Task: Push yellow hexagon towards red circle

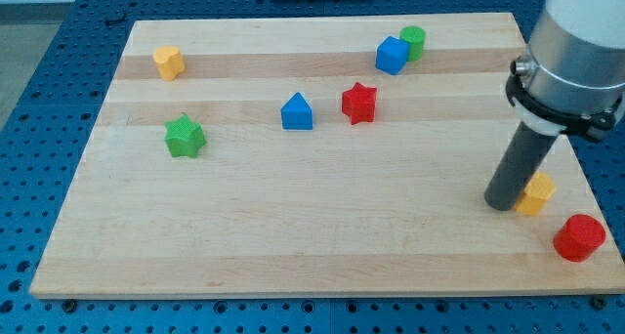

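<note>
The yellow hexagon (536, 193) lies near the board's right edge, toward the view's bottom. The red circle (579, 237) lies just below and right of it, a small gap apart, near the board's bottom right corner. My tip (502, 203) rests on the board touching the hexagon's left side. The rod rises up and to the right into the arm's grey body.
A wooden board (293, 227) holds other blocks: a yellow block (168, 62) at top left, a green star (184, 137), a blue house-shaped block (297, 112), a red star (359, 103), a blue cube (392, 55) and a green circle (413, 42).
</note>
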Controlling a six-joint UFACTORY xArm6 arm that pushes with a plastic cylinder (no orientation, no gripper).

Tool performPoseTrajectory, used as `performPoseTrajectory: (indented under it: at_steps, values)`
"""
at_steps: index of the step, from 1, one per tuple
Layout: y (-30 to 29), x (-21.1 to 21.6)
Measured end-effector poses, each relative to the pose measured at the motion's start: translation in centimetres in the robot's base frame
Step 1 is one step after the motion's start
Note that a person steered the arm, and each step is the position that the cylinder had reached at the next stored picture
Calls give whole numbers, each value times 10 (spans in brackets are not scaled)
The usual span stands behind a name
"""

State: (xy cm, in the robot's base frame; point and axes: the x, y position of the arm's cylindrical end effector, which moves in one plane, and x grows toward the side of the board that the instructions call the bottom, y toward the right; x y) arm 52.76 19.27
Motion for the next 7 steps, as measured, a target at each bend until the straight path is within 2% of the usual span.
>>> performPoseTrajectory:
  at_steps: [2, 7]
  values:
    - [11, -46]
    - [19, -7]
